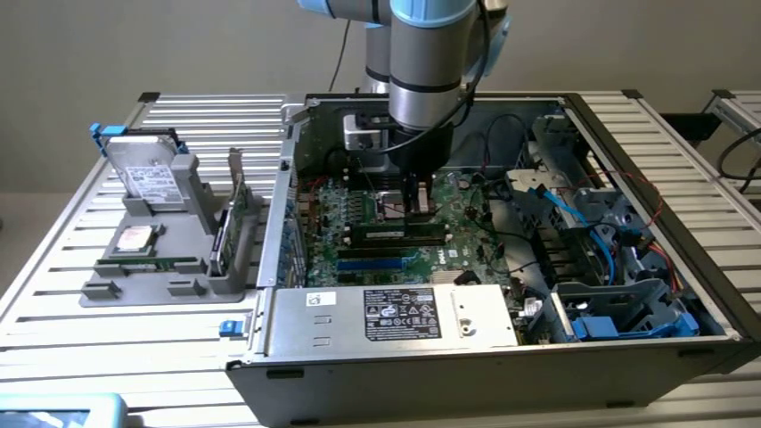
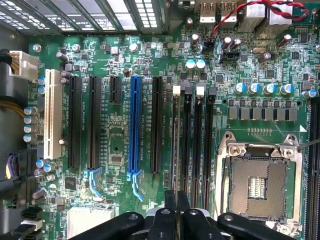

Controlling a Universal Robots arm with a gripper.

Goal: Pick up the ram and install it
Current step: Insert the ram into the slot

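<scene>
On the exterior view's left, a grey fixture (image 1: 102,290) sits on the slatted table (image 1: 71,357). It carries a silver hard drive (image 1: 149,174) standing upright at the back, a CPU chip (image 1: 134,239) lying flat before it, and a narrow green board (image 1: 149,264) low along its front. A green expansion card (image 1: 234,209) stands on edge at the fixture's far side, just beside the open computer case (image 1: 476,374).

Inside the case lies the green motherboard (image 1: 345,241), with a blue slot (image 1: 369,264) (image 2: 134,125) among its long black ones. My claw (image 1: 416,209) (image 2: 176,200) reaches straight down over the board's middle. My fingers are drawn almost together and pinch the top edge of the ram (image 1: 393,234) (image 2: 175,145). The ram stands on edge at the memory slot nearest the long expansion slots, with the other memory slots between it and the bare CPU socket (image 2: 257,185). I cannot tell whether it is pressed fully home.

In front of the motherboard sits the silver power supply (image 1: 393,312), its label facing up. Further to the exterior view's right, blue cables (image 1: 571,214) run toward a grey drive cage (image 1: 618,308).
</scene>
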